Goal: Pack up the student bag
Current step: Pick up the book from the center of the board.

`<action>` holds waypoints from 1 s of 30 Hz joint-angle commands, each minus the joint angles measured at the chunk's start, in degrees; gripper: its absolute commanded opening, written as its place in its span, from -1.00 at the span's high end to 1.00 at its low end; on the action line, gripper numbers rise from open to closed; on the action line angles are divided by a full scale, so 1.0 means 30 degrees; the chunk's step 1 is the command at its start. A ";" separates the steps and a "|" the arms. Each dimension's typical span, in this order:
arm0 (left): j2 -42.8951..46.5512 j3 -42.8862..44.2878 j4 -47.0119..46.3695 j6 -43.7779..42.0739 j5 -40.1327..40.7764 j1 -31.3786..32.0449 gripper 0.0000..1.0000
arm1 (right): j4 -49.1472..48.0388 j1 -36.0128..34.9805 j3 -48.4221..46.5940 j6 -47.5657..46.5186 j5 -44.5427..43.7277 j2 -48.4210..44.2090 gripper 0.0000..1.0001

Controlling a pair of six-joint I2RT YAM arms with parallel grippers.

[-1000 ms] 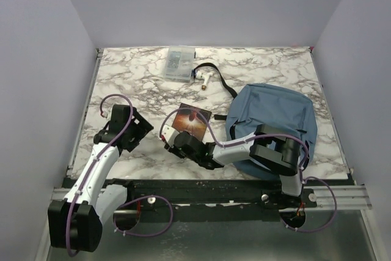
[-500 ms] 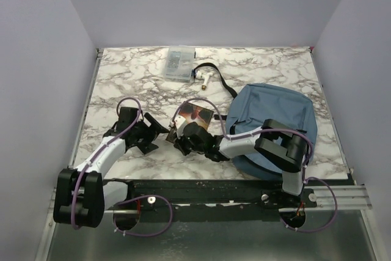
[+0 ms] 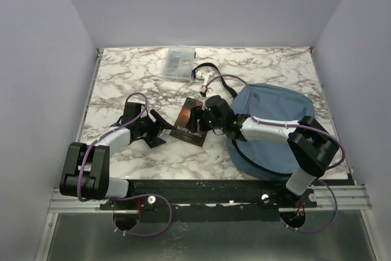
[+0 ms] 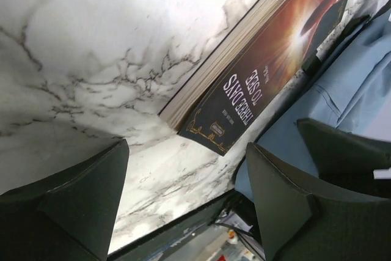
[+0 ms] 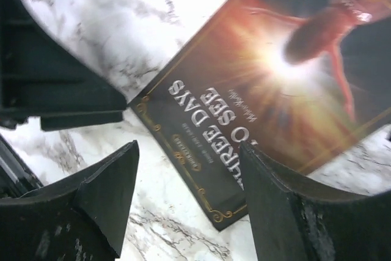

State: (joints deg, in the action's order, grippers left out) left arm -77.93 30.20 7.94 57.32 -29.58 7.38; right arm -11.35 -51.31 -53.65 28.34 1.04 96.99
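Note:
The dusty-blue student bag (image 3: 278, 123) lies at the right of the marble table, with a corner showing in the left wrist view (image 4: 351, 87). A dark book with an orange cover (image 3: 190, 123) lies just left of the bag; it also shows in the left wrist view (image 4: 269, 59) and the right wrist view (image 5: 275, 71). My left gripper (image 3: 161, 130) is open and empty, low on the table just left of the book (image 4: 186, 197). My right gripper (image 3: 198, 118) is open and empty over the book's right part (image 5: 189, 203). Neither touches the book.
A small clear plastic box (image 3: 179, 63) stands at the back edge. A small white object (image 3: 204, 78) and the bag's black strap (image 3: 219, 76) lie behind the book. The left gripper's black body shows in the right wrist view (image 5: 49, 84).
My right arm has swung from the near side of the book to over its bag side. My left gripper has moved right, up to the book. The book has turned and shifted.

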 commanded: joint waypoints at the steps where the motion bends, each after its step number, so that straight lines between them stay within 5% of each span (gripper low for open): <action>1: -0.0235 0.1617 0.0618 -0.2953 0.1236 0.0121 -0.59 | 0.4955 0.1516 -0.0948 0.2576 0.1569 0.0002 -0.42; 6: -0.1349 0.5034 0.2693 -0.6166 0.2844 0.0694 -0.61 | 0.3968 0.3060 0.1155 0.4376 0.1743 -0.0611 -0.23; 10: -0.4049 0.7699 0.3565 -0.6830 0.1388 0.1098 -0.62 | 0.2809 0.3247 0.1784 0.4500 0.1610 -0.0103 -0.13; 21: -0.7584 0.9534 0.3363 -0.7155 0.0552 0.3791 -0.61 | 0.1390 0.3276 0.2046 0.4873 0.2688 0.1012 -0.05; 30: -0.5342 0.9212 0.3315 -0.6896 0.0896 0.4484 -0.13 | 0.0864 0.3290 0.1866 0.4976 0.3212 0.1564 0.00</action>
State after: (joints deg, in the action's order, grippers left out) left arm -98.87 57.84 17.93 35.59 -23.81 18.63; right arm -6.39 -40.95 -48.36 42.52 8.19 98.87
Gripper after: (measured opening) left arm 0.649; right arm 0.506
